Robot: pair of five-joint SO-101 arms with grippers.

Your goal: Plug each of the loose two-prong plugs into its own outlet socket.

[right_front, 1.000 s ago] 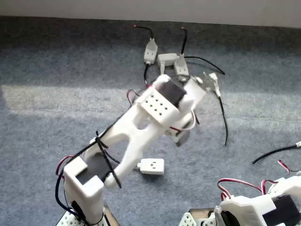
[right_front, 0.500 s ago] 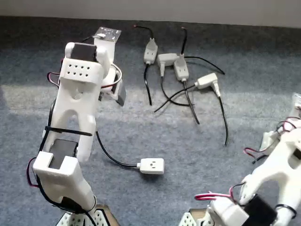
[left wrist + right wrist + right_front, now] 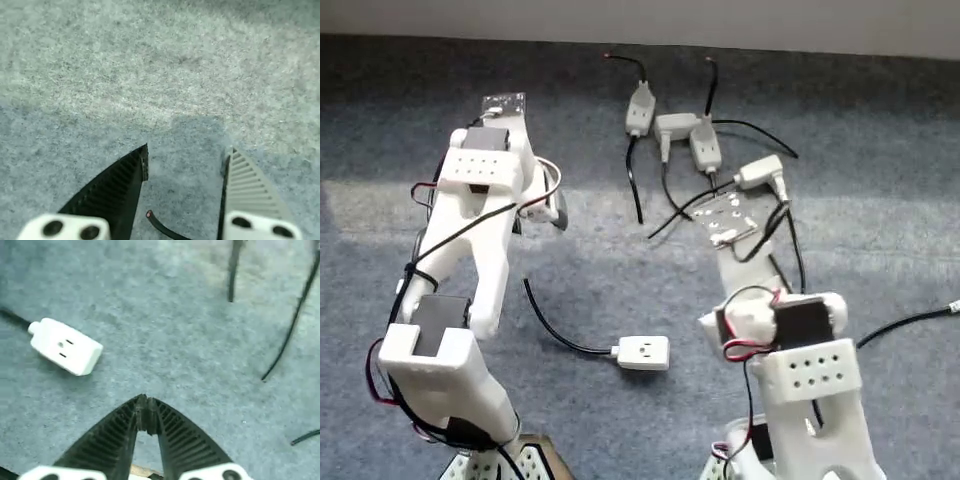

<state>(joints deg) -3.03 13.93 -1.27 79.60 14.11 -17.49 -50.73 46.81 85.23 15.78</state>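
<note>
Two-prong plugs (image 3: 760, 172), small white plastic bodies on thin black cords, lie in a loose cluster at the far side of the grey felt-covered counter (image 3: 410, 330), their cords crossing one another; they look already seated in socket blocks, as far as you can judge; one white rectangular outlet socket block (image 3: 643, 352) sits face up on its own black cord, well apart from them, nearer the arm bases. Your left gripper (image 3: 187, 150) hangs over bare felt with its fingers apart, holding nothing, a stray black cord end (image 3: 150, 215) just beside one finger; your right gripper (image 3: 147, 401) has its fingers together, empty, near the socket block. Expect the plugs to be light and rigid, with smooth sides likely to slip; take hold across the flat flanks of the body, behind the prongs, not by the cord; the springy, tangled cords may tug neighbours along, and the socket block will probably skid unless braced.
</note>
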